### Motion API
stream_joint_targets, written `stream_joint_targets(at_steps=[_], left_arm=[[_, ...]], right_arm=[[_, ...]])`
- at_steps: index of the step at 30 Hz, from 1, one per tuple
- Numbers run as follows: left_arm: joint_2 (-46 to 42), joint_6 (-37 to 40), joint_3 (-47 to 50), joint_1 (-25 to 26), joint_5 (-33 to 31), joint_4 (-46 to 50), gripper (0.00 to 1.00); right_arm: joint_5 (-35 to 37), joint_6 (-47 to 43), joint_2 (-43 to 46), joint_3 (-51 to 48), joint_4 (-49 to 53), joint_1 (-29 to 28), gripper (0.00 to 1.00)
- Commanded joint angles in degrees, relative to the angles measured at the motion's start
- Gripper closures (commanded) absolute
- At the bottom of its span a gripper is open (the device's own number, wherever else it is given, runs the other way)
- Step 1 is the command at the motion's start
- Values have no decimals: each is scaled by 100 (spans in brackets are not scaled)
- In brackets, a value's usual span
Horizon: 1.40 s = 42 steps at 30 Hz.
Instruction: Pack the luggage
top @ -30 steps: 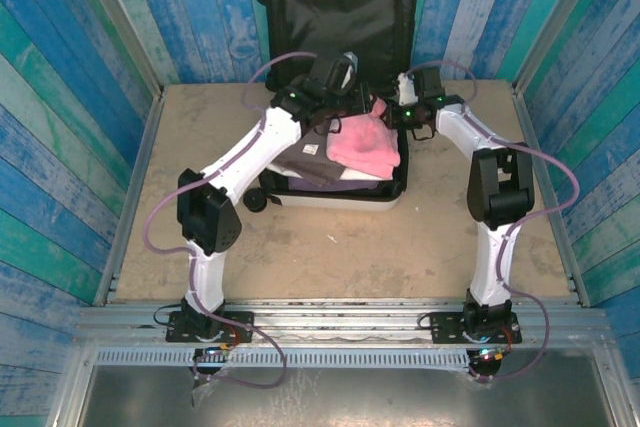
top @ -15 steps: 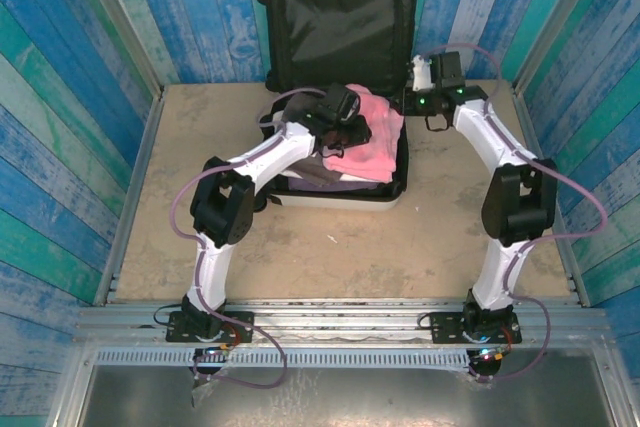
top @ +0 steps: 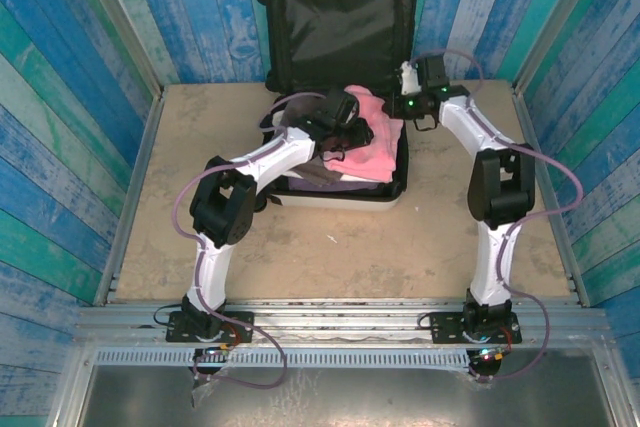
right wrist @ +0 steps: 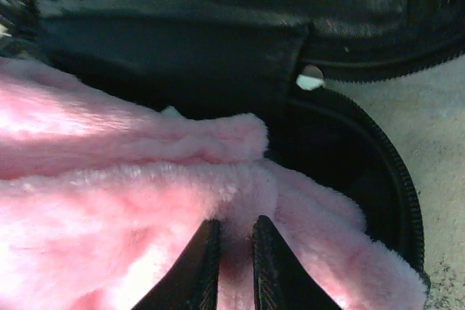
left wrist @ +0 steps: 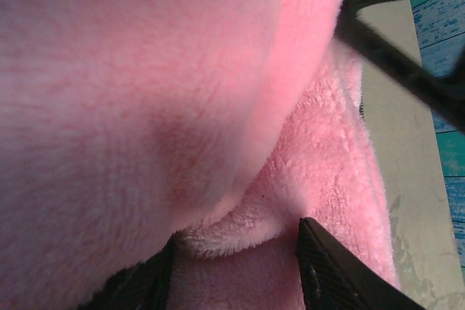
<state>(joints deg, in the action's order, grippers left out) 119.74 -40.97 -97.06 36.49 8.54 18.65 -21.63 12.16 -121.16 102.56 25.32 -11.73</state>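
**DESK:** What is the job here, and how is it done well?

**PHOTOGRAPHER:** Tucking, I judge. Past a strip of bare table (top: 300,257), the luggage (top: 330,197) lies open, its white shell toward the arm bases. Folded clothes (top: 318,173) fill its base, with a pink fleece (top: 378,147) on top. The fleece wants pressing flat and wholly inside the rim. Both arms should ease down together so nothing drapes over the zipper line at right, where the cloth lies closest to the edge. They should let go low, then lift straight up, or the fleece may cling to the fingers and come back out.

**DESK:** Where does the luggage sit against the fingers?

**PHOTOGRAPHER:** Beneath both pairs. The left gripper (top: 345,119) is down over the middle of the base. Its fingers stand apart around a thick fold of fleece that fills the gap between them, a grip by the look of it. Farther back, the right gripper (top: 408,79) works the far right corner, just inside the zipper rim, fingers drawn nearly together on a thin edge of the same fleece. Behind them the lid stands upright against the plank wall (top: 200,17).
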Motion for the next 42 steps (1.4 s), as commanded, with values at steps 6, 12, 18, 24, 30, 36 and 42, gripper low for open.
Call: stream_joint_targets(at_steps=[6,12,18,24,30,36,42], left_arm=[[-255,-106,413,16,-44,84,51],[-322,-115,462,18,-145,76,50],[-392,-148,491,17,-231,41,49],[-374,-179,464,16,-197,-3,48],[-407,-168,402,16,-184,-6,48],[-411,-122,369,16,-179,50,47],[-397,-121,384,16,-186,66,47]], right_arm=[[162,19,-526,27,210,-135,86],[135,-147,-118,18,342,-198,75],[648,-259,608,88,914,-75,67],[994,-290,998,-109,966,83,75],[1164,-293,606,67,1244,74,83],[1505,-394,5,361,1394,-88,88],[1837,-621,-586,772,1506,-396,91]])
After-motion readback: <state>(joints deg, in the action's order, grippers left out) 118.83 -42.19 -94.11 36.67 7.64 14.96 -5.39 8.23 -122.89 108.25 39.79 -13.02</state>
